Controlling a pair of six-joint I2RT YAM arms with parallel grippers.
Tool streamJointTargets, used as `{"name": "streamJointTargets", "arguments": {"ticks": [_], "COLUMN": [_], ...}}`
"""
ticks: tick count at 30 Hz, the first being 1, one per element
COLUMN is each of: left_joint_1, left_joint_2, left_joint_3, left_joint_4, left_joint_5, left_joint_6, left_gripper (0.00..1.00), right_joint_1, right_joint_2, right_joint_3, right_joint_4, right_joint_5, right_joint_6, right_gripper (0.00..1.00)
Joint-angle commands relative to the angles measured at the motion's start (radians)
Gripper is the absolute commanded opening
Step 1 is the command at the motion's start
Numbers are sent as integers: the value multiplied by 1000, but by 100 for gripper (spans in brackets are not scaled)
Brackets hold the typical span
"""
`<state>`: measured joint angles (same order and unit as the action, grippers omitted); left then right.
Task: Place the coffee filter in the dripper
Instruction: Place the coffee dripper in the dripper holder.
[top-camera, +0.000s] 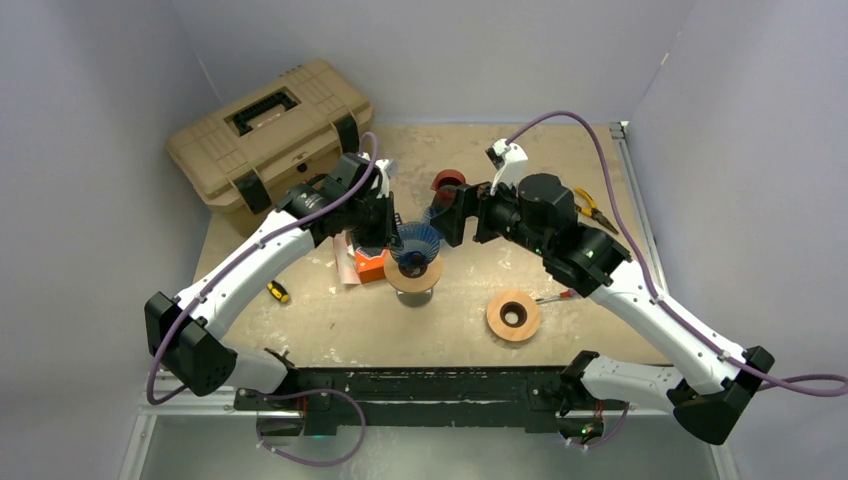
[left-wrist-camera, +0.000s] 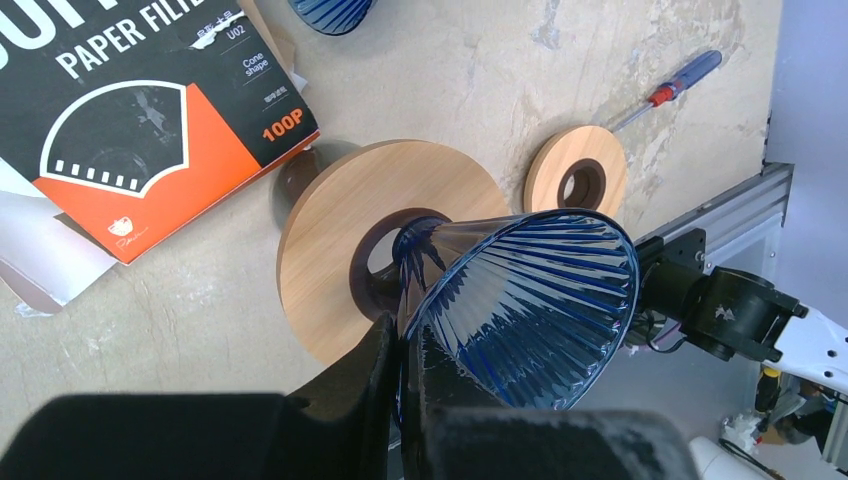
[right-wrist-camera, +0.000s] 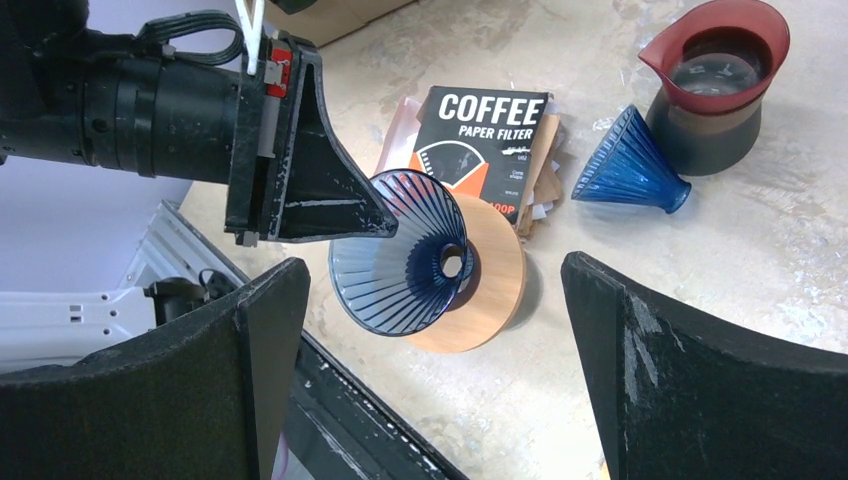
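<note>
Blue ribbed dripper (left-wrist-camera: 520, 300) is held upright, its rim pinched by your left gripper (left-wrist-camera: 405, 345), probably to set it on the wooden stand; your right gripper (right-wrist-camera: 430, 275) gapes wide and empty. Loose filters show, sticking out from under the paper filter pack (right-wrist-camera: 480, 140) beside the wooden stand (left-wrist-camera: 330, 220).

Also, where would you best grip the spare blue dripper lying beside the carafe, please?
Take the spare dripper by its wide rim, one finger inside and one outside, coming from the filter pack side. It lies tipped over with its mouth facing that way, and the tapered wall would likely slip.
</note>
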<state>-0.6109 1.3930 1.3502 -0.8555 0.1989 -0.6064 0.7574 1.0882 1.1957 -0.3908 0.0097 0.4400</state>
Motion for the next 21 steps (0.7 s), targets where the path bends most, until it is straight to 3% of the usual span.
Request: {"name": "streamJointTargets", "arguments": {"ticks": [1, 21], "left_joint_1": [-1, -1], "left_joint_2": [-3, -38], "left_joint_3": [41, 20], "left_joint_4": [-5, -10], "left_joint_5": [-9, -8], "left_joint_6": [19, 23], "left_gripper": [0, 0], "right_joint_1": [0, 0], "right_joint_2": [-7, 18], "right_joint_3": [-10, -16], "right_joint_4": [30, 48], "right_joint_5": [20, 21], "right_joint_6": [-20, -20], "right_gripper": [99, 99]}}
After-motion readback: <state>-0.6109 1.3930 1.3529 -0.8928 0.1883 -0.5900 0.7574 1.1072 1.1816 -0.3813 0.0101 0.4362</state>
